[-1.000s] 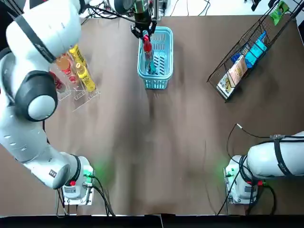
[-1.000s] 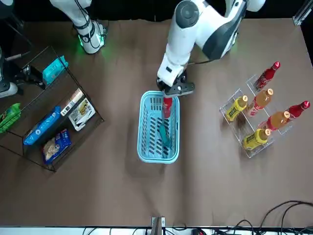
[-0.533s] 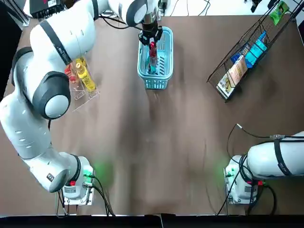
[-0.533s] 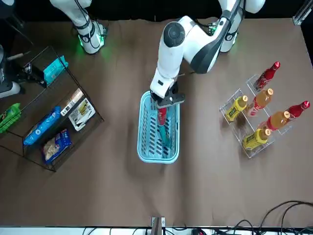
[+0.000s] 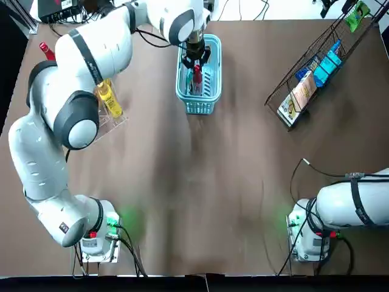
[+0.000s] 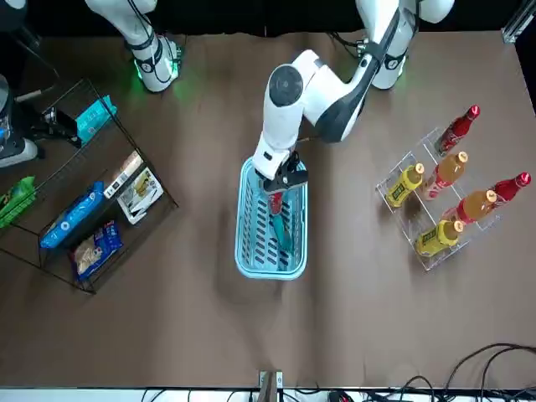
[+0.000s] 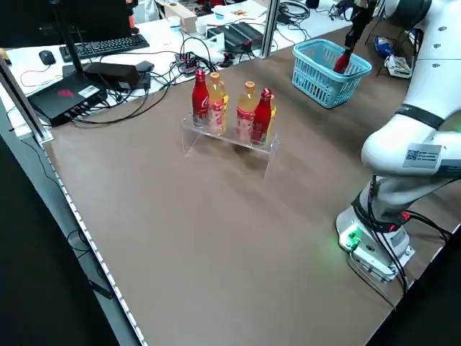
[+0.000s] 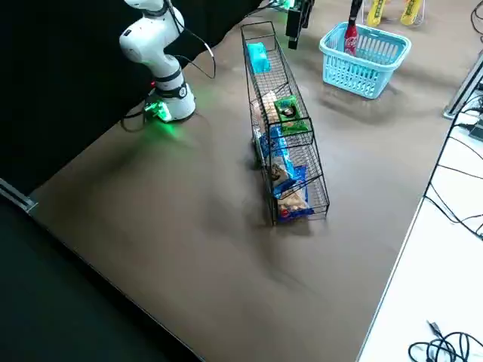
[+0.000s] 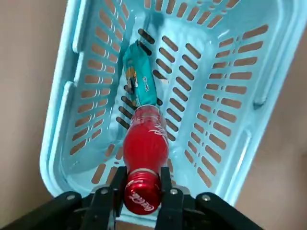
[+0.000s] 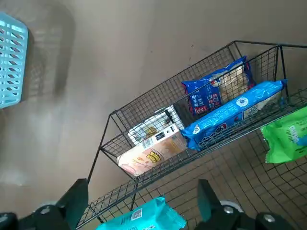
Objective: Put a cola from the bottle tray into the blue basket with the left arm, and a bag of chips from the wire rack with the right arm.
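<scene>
The left pincer (image 9: 140, 188) is pinching the cola (image 9: 145, 143) by its neck, just under the cap, with the bottle hanging base-down inside the blue basket (image 6: 270, 271). A teal packet (image 9: 139, 81), probably the chips, though the print is too small to read, already lies on the basket floor just beyond the bottle's base.

The cola looks rigid and smooth-skinned, and likely fairly heavy if full. A grip on the glossy body would tend to slide, so the narrow neck is the sensible hold: the wider cap above the fingers acts as a stop. Held that high, the bottle may swing and could tip over once let go, so it should be lowered until its base bears on the basket floor or the packet.

The right pincer (image 10: 140, 191) hangs spread wide and empty above the wire rack (image 10: 110, 115), well apart from the basket.
</scene>
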Motion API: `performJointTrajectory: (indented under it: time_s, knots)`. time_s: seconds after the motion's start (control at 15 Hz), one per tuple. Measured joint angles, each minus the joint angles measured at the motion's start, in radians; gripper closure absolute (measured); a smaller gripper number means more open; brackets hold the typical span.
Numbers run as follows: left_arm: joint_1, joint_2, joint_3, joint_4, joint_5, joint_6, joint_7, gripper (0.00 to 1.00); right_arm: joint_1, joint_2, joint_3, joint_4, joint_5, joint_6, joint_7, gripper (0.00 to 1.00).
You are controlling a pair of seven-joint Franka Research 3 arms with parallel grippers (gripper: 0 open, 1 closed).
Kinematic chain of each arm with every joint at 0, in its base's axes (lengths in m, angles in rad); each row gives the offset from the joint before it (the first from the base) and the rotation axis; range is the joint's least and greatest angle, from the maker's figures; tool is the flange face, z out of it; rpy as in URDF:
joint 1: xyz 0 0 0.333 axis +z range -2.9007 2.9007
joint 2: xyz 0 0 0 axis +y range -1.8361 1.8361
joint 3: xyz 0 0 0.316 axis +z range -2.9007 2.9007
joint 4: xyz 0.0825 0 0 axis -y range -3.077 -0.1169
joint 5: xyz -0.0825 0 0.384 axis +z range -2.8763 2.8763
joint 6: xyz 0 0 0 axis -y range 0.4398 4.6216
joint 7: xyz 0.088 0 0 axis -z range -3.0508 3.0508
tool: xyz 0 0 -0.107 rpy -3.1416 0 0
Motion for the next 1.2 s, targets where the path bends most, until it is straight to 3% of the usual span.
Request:
performJointTrajectory:
  time_s: [1.0, 1.2]
  knots:
    - [-0.027, 0.083, -0.001, 0.001, 0.0, 0.003, 0.0, 0.68, 0.001, 0.0, 0.002, 0.0, 0.0, -0.001, 0.0, 0.0]
    - [-0.027, 0.083, 0.0, 0.006, 0.0, 0.004, 0.0, 0.45, 0.001, 0.0, 0.003, 0.0, 0.0, -0.001, 0.0, 0.0]
